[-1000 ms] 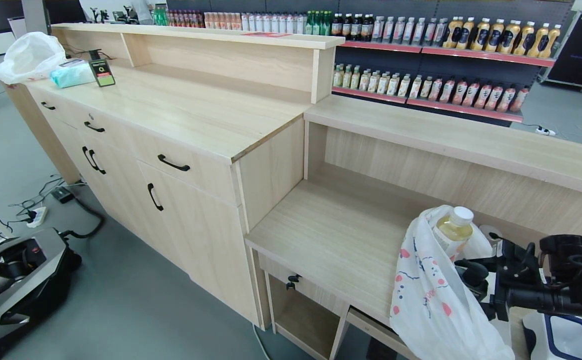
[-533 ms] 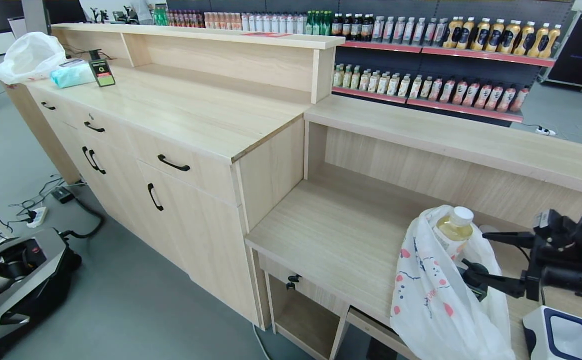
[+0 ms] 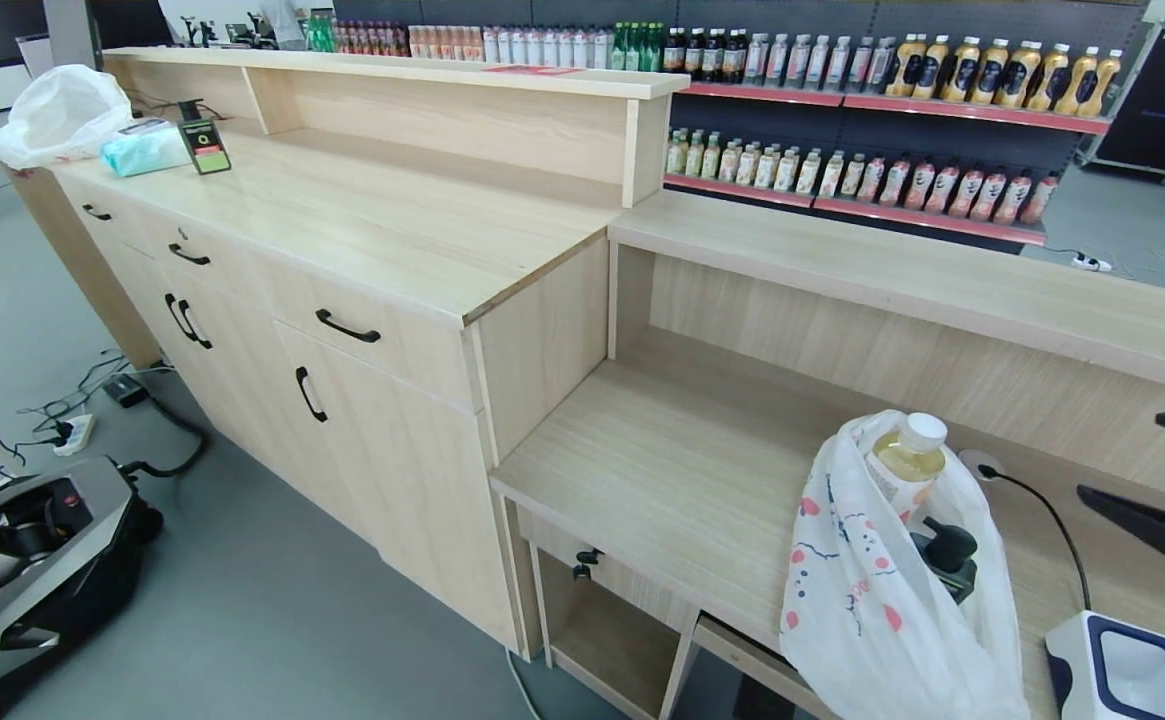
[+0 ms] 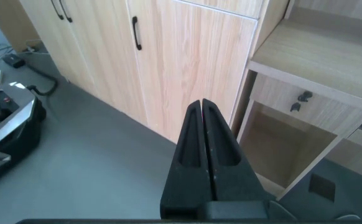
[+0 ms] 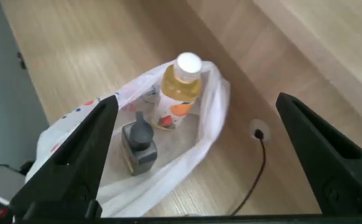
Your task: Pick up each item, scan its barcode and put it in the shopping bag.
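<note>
The right gripper (image 3: 1120, 455) hangs wide open and empty beside the bag (image 3: 872, 600) on the desk (image 3: 682, 470). A juice bottle (image 3: 907, 455) and dark bottle (image 3: 945, 556) stand inside. The left gripper (image 4: 201, 107) is closed on nothing.

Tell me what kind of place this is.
Most likely a shop checkout, perhaps a mock one: shelves of bottled drinks behind, a wooden counter with a barcode scanner, and a shopping bag holding a bottle.
</note>
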